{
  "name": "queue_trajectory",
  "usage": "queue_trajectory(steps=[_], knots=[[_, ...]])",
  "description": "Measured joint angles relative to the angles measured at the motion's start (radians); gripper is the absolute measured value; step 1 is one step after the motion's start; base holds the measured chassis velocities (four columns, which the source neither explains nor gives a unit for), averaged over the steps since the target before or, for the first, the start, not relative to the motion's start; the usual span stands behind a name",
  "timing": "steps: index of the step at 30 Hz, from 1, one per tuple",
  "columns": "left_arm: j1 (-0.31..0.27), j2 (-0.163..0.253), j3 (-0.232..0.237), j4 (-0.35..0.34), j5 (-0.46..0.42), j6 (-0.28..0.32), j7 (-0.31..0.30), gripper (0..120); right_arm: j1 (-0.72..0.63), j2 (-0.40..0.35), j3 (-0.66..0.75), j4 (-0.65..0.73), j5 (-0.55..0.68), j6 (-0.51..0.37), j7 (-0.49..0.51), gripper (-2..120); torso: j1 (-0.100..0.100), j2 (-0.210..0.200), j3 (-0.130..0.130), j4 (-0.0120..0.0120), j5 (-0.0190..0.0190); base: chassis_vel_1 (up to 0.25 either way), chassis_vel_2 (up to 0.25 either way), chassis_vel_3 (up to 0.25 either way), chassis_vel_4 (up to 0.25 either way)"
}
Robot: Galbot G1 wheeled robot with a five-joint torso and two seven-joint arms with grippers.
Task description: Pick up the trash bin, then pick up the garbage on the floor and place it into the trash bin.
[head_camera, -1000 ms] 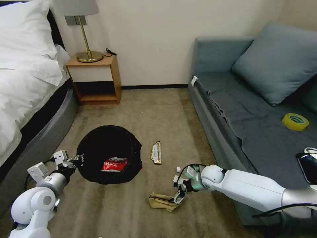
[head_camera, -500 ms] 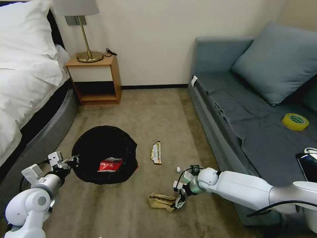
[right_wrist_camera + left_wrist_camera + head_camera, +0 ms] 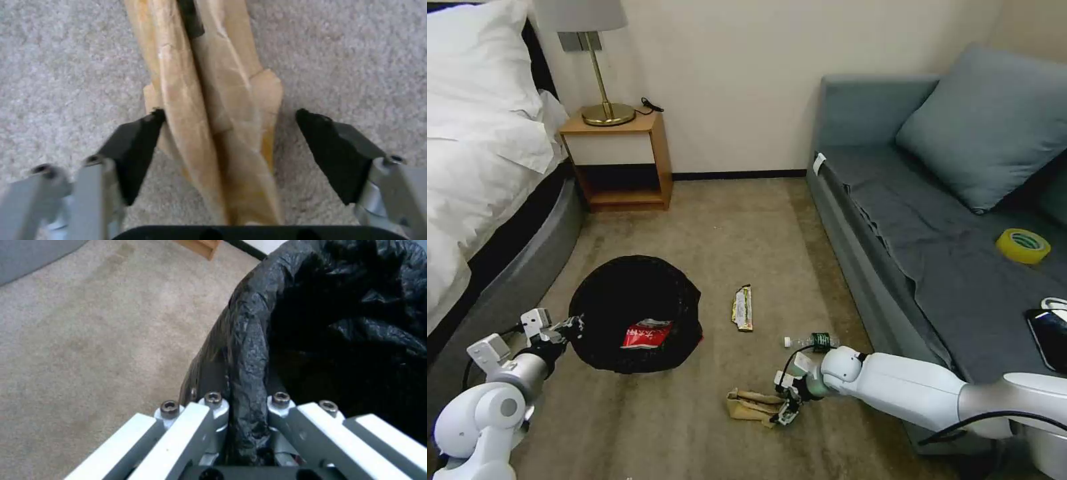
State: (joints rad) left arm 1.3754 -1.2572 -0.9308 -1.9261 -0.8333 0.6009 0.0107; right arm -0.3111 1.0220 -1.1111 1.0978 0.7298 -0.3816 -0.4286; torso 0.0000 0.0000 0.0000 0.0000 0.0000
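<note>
Down on the beige carpet (image 3: 747, 227) between bed (image 3: 474, 167) and sofa (image 3: 934, 220), the right gripper (image 3: 227, 146) is straddling the crumpled brown paper bag (image 3: 209, 100), jaws spread wide around its end. Light and crushable, it looks best pinched across that folded ridge. The left gripper (image 3: 247, 406) is clamping the trash bin (image 3: 634, 310) rim; 1 red-white snack wrapper (image 3: 645, 332) is lying inside.

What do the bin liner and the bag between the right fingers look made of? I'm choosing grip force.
The trash bin liner looks like thin glossy black plastic film, crinkled, pinched by the left gripper. The brown paper bag looks like matte kraft paper, sharply creased; the right gripper straddles it, open.
</note>
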Motion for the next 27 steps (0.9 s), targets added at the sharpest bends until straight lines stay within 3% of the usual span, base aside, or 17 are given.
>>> queue_trajectory(steps=[15, 19, 27], knots=[[0.004, -0.001, 0.002, 0.0, 0.0, -0.001, 0.003, 4, -0.01, -0.005, 0.024, 0.007, -0.004, -0.001, 0.019, 25, 0.0, 0.0, 0.0, 0.0, 0.0001, 0.0, 0.0, 0.0, 0.0], [0.001, 0.0, 0.005, 0.0, 0.001, -0.001, 0.003, 4, -0.012, -0.018, 0.055, 0.022, -0.004, 0.001, 0.031, 7, 0.0, 0.0, 0.0, 0.0001, 0.0002, 0.0, 0.0, 0.0, 0.0], [-0.006, 0.01, 0.01, 0.003, 0.001, -0.001, 0.0, 4, -0.016, -0.049, 0.141, 0.052, -0.012, 0.008, 0.047, 0, 0.0, 0.0, 0.0, 0.0001, 0.0001, 0.0, 0.0, 0.0, 0.0]])
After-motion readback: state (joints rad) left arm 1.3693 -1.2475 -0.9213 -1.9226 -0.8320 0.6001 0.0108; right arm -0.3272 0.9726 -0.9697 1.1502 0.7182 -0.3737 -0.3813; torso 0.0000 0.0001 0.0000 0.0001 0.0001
